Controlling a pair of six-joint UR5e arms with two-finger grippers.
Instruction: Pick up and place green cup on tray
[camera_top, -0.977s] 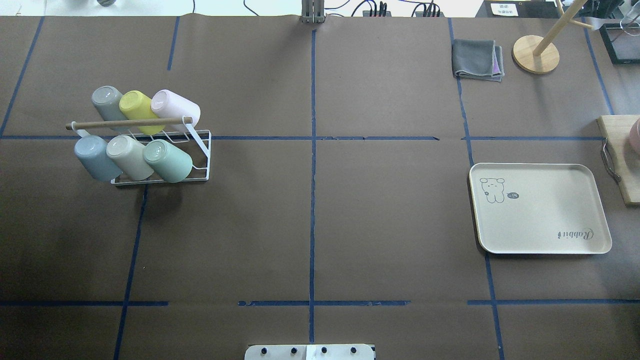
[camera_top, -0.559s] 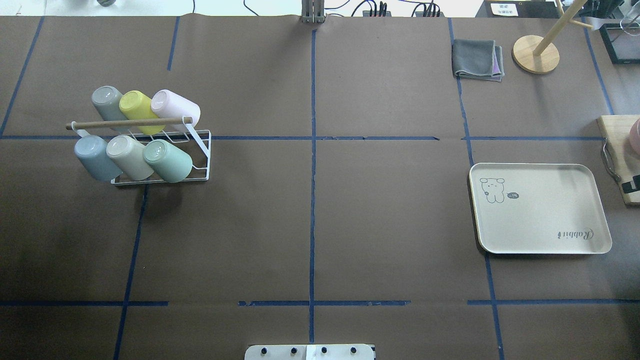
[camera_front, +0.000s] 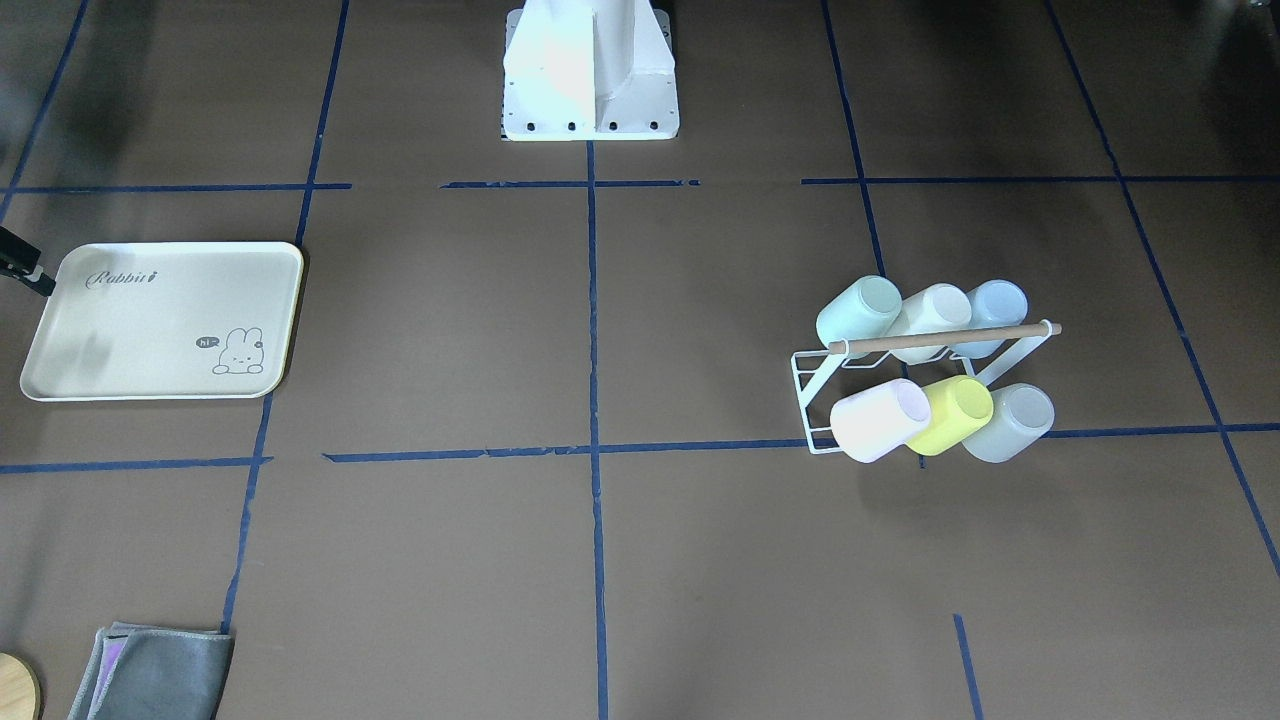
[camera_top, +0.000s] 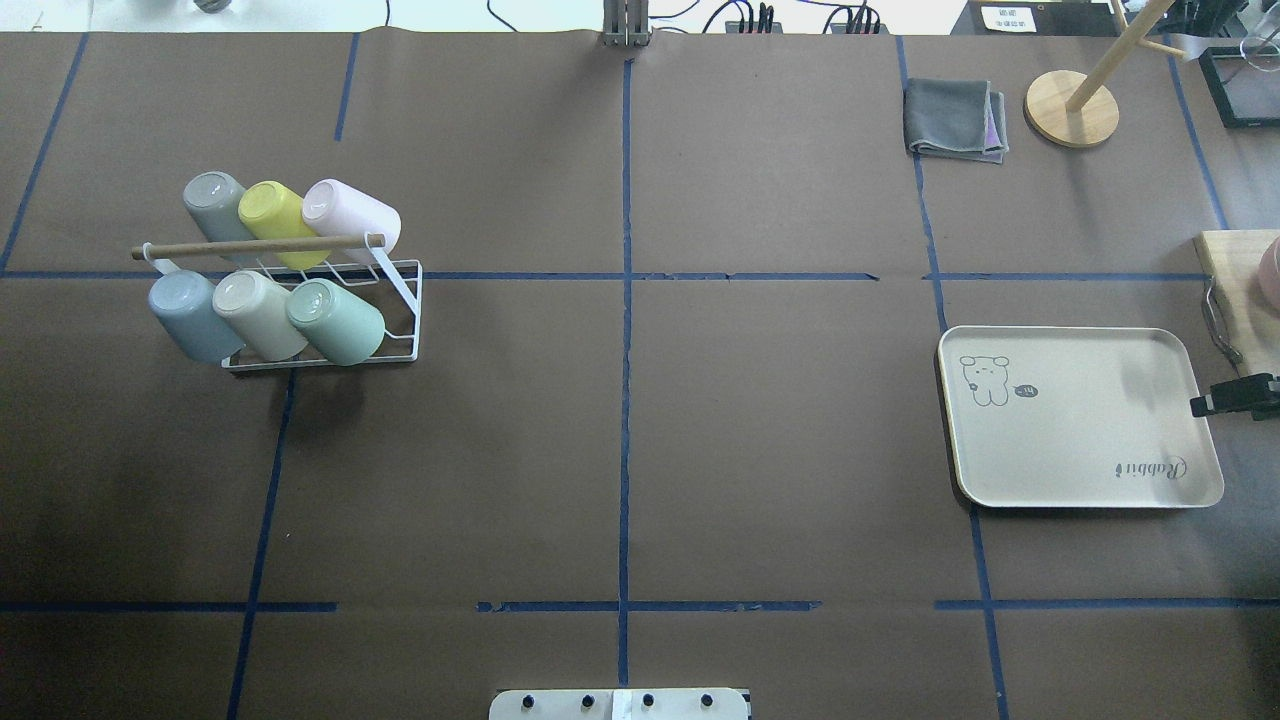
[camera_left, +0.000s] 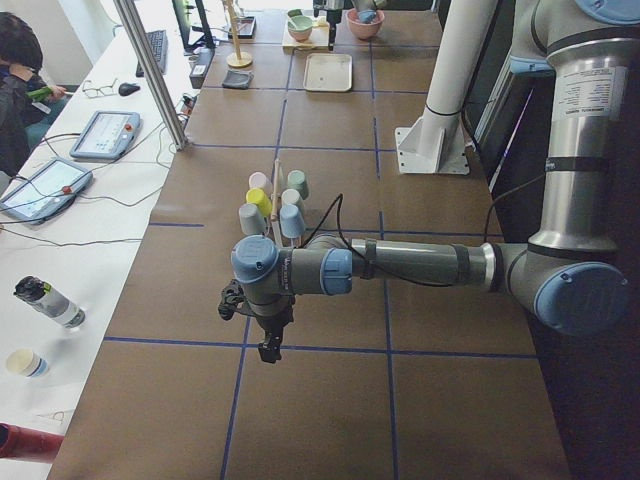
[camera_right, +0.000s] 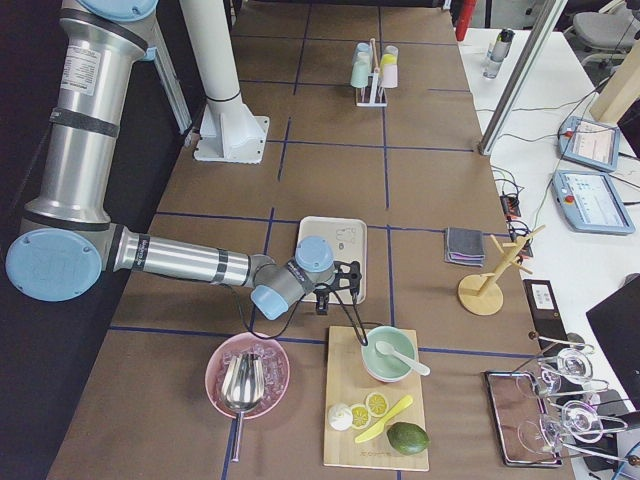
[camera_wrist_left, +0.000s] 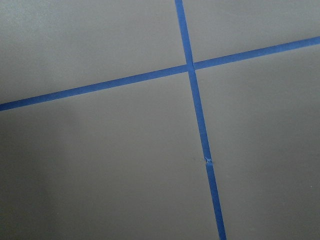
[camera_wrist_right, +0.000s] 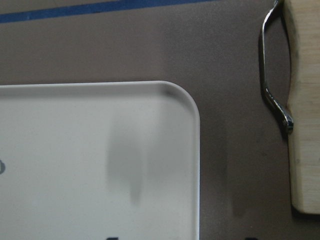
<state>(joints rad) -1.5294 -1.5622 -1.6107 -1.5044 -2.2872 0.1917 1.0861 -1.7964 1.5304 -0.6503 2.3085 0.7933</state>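
Note:
The green cup (camera_top: 335, 322) lies tilted on a white wire rack (camera_top: 405, 300), at the right end of its near row; it also shows in the front-facing view (camera_front: 858, 310). The tray (camera_top: 1080, 415) lies at the table's right and holds nothing; it also shows in the right wrist view (camera_wrist_right: 95, 160). My right gripper (camera_top: 1235, 398) hangs at the tray's right rim, far from the cup. Two separate finger shadows fall below it, so it is open and holds nothing. My left gripper (camera_left: 268, 345) shows only in the exterior left view, over bare table short of the rack; it holds nothing, but I cannot tell whether it is open.
The rack also holds a lime cup (camera_top: 275, 215), a pale blue cup (camera_top: 190, 315) and others. A grey cloth (camera_top: 955, 120) and a wooden stand (camera_top: 1072, 108) lie at the far right. A wooden board (camera_top: 1240, 300) lies right of the tray.
My right gripper has come into the overhead view from the right edge and moved towards the tray's right rim. The cups and the tray have not moved.

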